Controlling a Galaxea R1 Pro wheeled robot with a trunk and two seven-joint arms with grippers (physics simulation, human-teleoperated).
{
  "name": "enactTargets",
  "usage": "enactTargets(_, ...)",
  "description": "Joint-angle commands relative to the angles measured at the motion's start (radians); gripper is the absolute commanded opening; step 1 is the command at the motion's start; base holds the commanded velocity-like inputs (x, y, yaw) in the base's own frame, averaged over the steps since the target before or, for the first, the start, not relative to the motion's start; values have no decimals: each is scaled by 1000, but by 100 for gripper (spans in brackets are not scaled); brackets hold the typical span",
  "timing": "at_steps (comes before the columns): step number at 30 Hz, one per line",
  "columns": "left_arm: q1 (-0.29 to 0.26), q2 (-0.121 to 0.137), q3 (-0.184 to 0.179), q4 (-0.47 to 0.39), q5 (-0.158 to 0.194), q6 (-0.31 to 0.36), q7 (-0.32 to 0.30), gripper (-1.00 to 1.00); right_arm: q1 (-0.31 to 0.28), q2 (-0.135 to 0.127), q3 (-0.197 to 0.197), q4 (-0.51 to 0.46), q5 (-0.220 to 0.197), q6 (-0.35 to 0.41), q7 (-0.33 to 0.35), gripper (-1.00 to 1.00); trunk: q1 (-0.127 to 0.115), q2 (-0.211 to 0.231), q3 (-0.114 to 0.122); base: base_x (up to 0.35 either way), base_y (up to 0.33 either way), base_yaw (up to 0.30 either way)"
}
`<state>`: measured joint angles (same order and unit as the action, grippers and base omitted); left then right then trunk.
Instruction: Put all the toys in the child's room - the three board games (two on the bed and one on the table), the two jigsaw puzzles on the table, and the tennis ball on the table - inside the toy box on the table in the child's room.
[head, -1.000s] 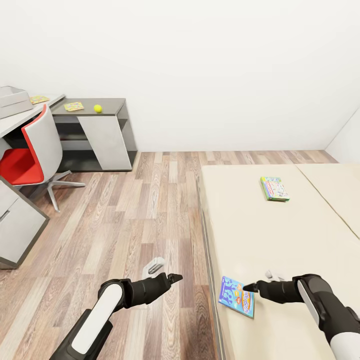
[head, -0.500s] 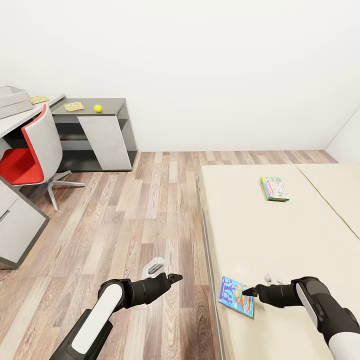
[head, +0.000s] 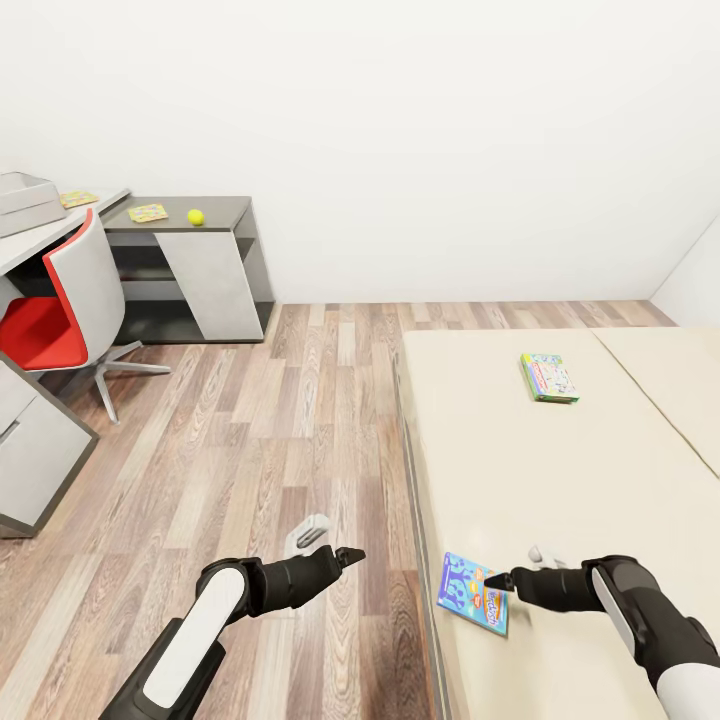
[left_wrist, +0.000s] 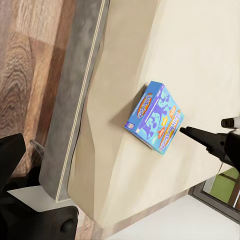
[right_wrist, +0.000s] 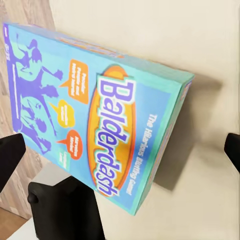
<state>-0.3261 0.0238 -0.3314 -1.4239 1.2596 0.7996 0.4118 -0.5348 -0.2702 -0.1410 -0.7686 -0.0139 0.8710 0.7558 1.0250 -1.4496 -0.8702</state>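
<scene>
Balderdash board game (head: 473, 593), flat glossy blue printed box, flat on matte beige bed (head: 560, 470) near its floor-side edge; right gripper (head: 497, 581) at box edge, jaws apart; left gripper (head: 352, 554) over wood-plank floor (head: 250, 440), jaw state indeterminable.

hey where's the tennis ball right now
In the head view, the tennis ball sits on the dark side table at far left, just right of a jigsaw puzzle.
</scene>
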Motion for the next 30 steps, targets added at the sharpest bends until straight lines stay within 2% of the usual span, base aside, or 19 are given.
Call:
enactTargets(1,-1,1,-1,-1,11,0,10,100,-1,0,-2,2,-1,-2,2,100,0,0,-1,0,0,0)
enactTargets(21,-1,1,-1,-1,11,0,11,100,-2,0,-2,15,-2,-35,2,100,0,0,-1,0,0,1)
enactTargets(30,-1,1,-1,-1,11,0,11,100,-2,0,-3,15,-4,-37,2,100,0,0,-1,0,0,119)
